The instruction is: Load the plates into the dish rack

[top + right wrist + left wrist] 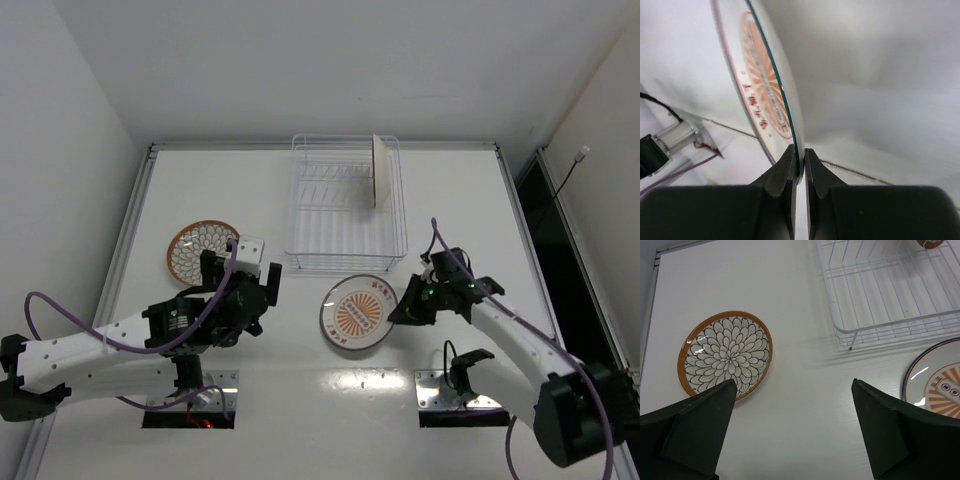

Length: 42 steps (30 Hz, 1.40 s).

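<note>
White table [460, 220], near to far: we see right gripper [799, 161] pinching the sunburst plate [358, 315] by its rim, likely to stand it edgewise, left gripper [252, 288] spread wide beside the scale-pattern plate [200, 250], dish rack [340, 266] beyond holding one upright plate [380, 170].

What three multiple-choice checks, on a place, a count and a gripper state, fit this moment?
1. Relative to the white wire dish rack, the orange-rimmed, scale-patterned round ceramic plate lies: A inside it; B flat on the white table, to its left; C behind it.
2. Plates standing in the rack: A one; B none; C two.
3. The right gripper is: A open; B shut on rack wire; C shut on the rim of the pale-rimmed orange-sunburst ceramic plate.
B: top view shows it there. A: one pale upright plate stands at the right side. C: right wrist view shows it clamped on the rim.
</note>
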Each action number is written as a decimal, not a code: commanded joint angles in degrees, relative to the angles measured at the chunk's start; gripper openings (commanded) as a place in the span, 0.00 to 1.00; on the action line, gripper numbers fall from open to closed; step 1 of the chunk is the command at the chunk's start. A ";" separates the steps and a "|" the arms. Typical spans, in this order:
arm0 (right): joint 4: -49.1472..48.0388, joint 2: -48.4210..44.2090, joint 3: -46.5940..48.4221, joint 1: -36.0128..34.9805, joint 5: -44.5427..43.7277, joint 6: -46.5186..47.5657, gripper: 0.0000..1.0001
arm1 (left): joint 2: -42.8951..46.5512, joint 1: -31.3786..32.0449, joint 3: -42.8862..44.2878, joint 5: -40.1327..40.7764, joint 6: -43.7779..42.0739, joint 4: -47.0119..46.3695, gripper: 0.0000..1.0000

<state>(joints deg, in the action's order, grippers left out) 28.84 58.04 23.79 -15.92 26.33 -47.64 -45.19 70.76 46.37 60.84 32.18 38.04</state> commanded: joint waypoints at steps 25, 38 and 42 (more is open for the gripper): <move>18.10 9.35 63.99 -4.55 -53.64 15.38 0.00 | -0.43 -0.63 0.92 1.39 0.25 -1.13 0.99; 13.96 39.76 90.80 -19.49 -84.30 25.30 0.00 | 0.10 -0.63 0.92 0.86 -0.37 -1.66 0.99; 16.15 51.27 100.81 -22.66 -91.53 28.55 0.00 | 0.63 -0.63 0.92 0.86 -0.37 -1.66 0.99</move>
<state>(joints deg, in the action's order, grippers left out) 46.81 103.88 118.39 -36.64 -54.13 -22.83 -45.76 70.76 46.37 60.86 31.97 38.00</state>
